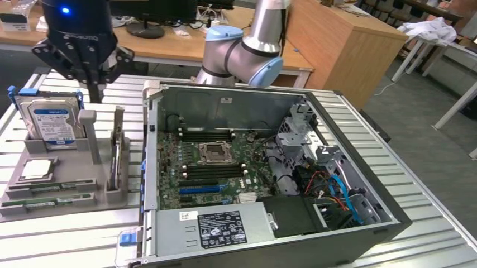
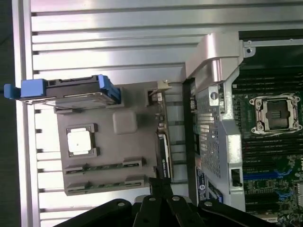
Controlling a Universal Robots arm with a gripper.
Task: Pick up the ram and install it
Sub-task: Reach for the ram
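Two long green ram sticks lie flat, side by side, in slots at the front of a grey holder (image 1: 67,215): one stick (image 1: 56,187) and a second stick (image 1: 44,202). I cannot tell which of them is the task's ram. In the wrist view they are the stick (image 2: 102,166) and the stick (image 2: 102,183). My black gripper (image 1: 95,92) hangs high above the holder's back, shut with nothing between its fingers. In the wrist view the gripper (image 2: 161,183) points down beside the holder's edge.
The holder also carries a blue-framed hard drive (image 1: 51,120), a square silver processor (image 1: 37,169) and an upright card (image 1: 117,153). To the exterior view's right lies the open computer case (image 1: 387,218) with its motherboard (image 1: 216,167), empty processor socket (image 1: 212,151) and memory slots (image 1: 209,134).
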